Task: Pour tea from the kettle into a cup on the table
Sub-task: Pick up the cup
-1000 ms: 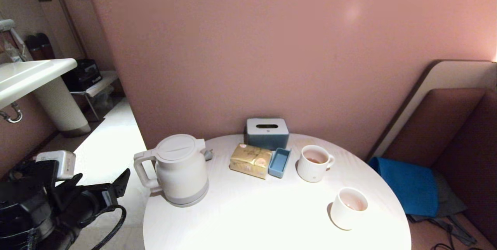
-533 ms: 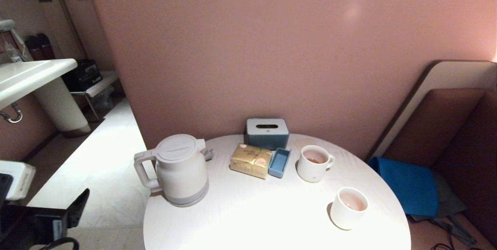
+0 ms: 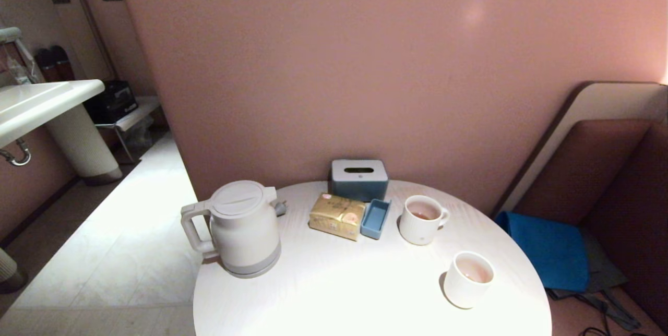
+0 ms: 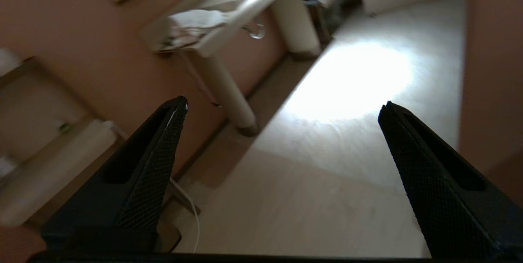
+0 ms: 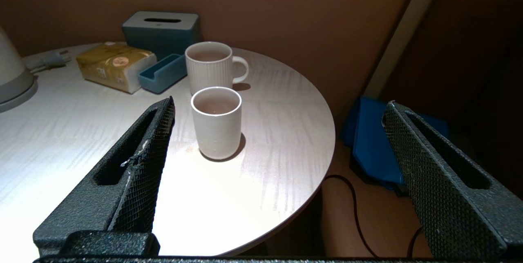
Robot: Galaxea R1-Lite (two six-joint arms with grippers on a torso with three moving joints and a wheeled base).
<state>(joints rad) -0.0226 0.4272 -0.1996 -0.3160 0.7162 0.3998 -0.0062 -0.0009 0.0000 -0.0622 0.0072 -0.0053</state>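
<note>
Head view, bench: the round white bench [image 3: 334,299] carries everything; neither arm shows here.
Head view, kettle: the kettle [image 3: 242,229] stands upright near the bench's left edge, lid on, handle toward the left.
Head view, cup: the cup [image 3: 468,279] sits near the right edge, apart from the kettle, with pale tea [image 3: 474,272] inside.
Head view, others: a ribbed mug [image 3: 421,219], a blue tray [image 3: 376,218], a gold packet [image 3: 337,215] and a tissue box [image 3: 359,179] stand toward the wall.
Left wrist view: the left gripper [image 4: 286,105] hangs over the floor [image 4: 327,173], jaws released wide, nothing between them.
Right wrist view: the right gripper [image 5: 278,105] faces the bench, jaws spread and empty; the cup appears between the fingers, well beyond them, the mug behind it.
</note>
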